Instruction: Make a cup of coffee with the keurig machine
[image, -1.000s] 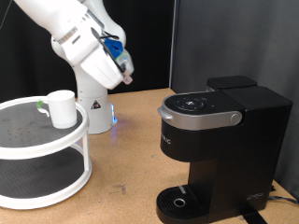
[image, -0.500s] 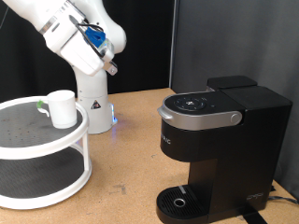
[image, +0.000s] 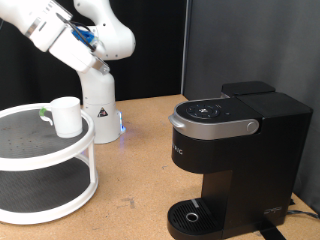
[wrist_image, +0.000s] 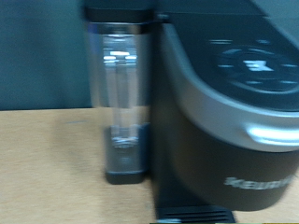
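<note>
The white cup (image: 66, 116) stands upright on the top tier of a round white stand (image: 25, 150) at the exterior view's left. At the right is the black keurig machine (image: 240, 150), its grey-silver lid down and its drip plate (image: 190, 215) bare. My gripper (image: 101, 63) hangs high at the upper left, above and a little right of the cup, with nothing seen in it. The wrist view is blurred and shows the keurig machine (wrist_image: 234, 103) with its clear water tank (wrist_image: 120, 89); no fingers appear there.
The white robot base (image: 100, 110) with a blue light stands behind the stand, at the back left. The wooden table (image: 140, 170) runs between the stand and the machine. A black curtain closes off the back.
The arm has swung up and to the exterior view's left, carrying the gripper away from the keurig machine to a spot above the cup. Cup and machine have not moved.
</note>
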